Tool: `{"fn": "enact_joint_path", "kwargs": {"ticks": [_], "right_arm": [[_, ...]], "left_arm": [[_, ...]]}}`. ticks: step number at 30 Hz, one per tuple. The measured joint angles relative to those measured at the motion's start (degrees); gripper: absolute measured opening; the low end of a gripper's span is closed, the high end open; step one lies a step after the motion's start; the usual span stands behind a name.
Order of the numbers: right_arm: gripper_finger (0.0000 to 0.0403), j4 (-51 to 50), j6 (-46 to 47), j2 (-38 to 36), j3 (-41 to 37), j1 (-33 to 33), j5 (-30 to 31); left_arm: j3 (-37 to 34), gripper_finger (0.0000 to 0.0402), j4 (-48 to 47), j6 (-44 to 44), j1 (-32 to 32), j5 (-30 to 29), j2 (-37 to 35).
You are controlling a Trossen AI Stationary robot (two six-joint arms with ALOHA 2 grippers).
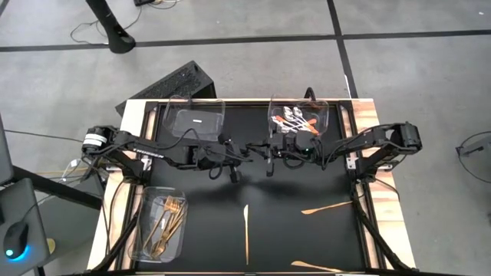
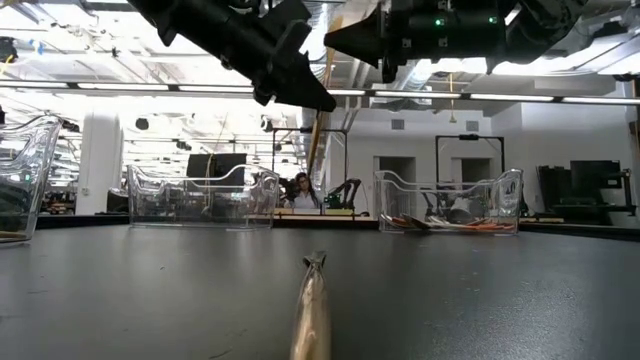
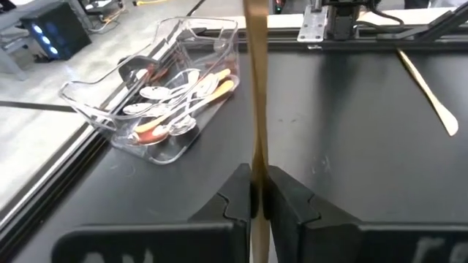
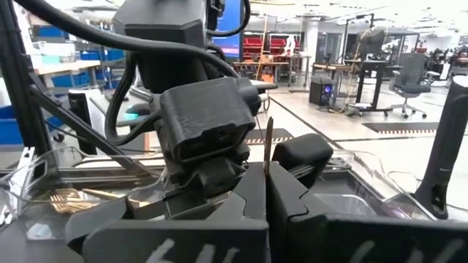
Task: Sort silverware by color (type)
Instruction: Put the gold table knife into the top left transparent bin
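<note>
High view shows both dark arms meeting above the middle of the black table (image 1: pixel 291 238). The left gripper (image 3: pixel 257 191) is clamped on a slim gold knife (image 3: pixel 255 88), and the right gripper (image 4: pixel 267 191) pinches the same thin blade. Silver-headed spoons with orange-red handles (image 1: pixel 298 119) lie in the far right clear plastic tray (image 1: pixel 326 115), gold forks (image 1: pixel 167 222) in the near left clear tray (image 1: pixel 143 230). Another slim gold knife (image 1: pixel 246 228) lies on the mat. No writing is readable.
</note>
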Motion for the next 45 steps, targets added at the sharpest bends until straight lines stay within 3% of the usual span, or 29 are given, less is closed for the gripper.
{"fn": "enact_joint_path", "kwargs": {"ticks": [3, 6, 12, 16, 21, 26, 31, 37, 40, 45], "right_arm": [[0.0013, -0.39, 0.86, 0.0, 0.0, -0.04, 0.35], [0.0051, -1.68, 3.62, 0.04, -0.04, -0.11, 1.92], [0.0129, -3.37, 3.99, -0.05, 0.0, -0.47, 12.45], [0.0165, -5.09, 6.53, -0.04, 0.0, -2.09, 17.29], [0.0182, -7.31, 9.36, -0.05, 0.0, -3.07, 16.78], [0.0178, -11.11, 8.68, -0.04, 0.0, -1.48, 16.27], [0.0163, -18.07, 9.34, -0.04, 0.0, 1.17, 16.04], [0.0141, -27.04, 9.82, -2.42, -0.02, 4.84, 17.14], [0.0128, -35.07, 9.83, -5.67, -0.02, 6.61, 21.54], [0.0107, -54.2, 15.77, -11.56, -0.01, 9.36, 32.14]], "left_arm": [[0.0, 0.001, -1.28, 0.28, 0.06, -0.21, 0.0], [0.02, 0.0006, -8.38, -1.4, -0.5, -0.84, -1.57], [-0.11, 0.0006, -28.64, -13.76, -3.55, -6.53, -10.74], [-0.15, 0.0007, -37.08, -22.9, -5.57, -11.02, -18.44], [-0.13, 0.0007, -44.28, -28.36, -7.2, -16.57, -25.46], [-0.13, 0.0008, -48.05, -32.55, -9.94, -20.94, -27.5], [-0.78, 0.0008, -48.86, -34.83, -11.9, -26.01, -27.37], [-5.9, 0.0008, -45.71, -35.3, -10.54, -23.97, -27.34], [-10.73, 0.0008, -38.69, -33.87, -8.49, -19.3, -27.3], [-18.75, 0.0008, -19.05, -25.46, -5.71, -14.78, -27.3]]}}
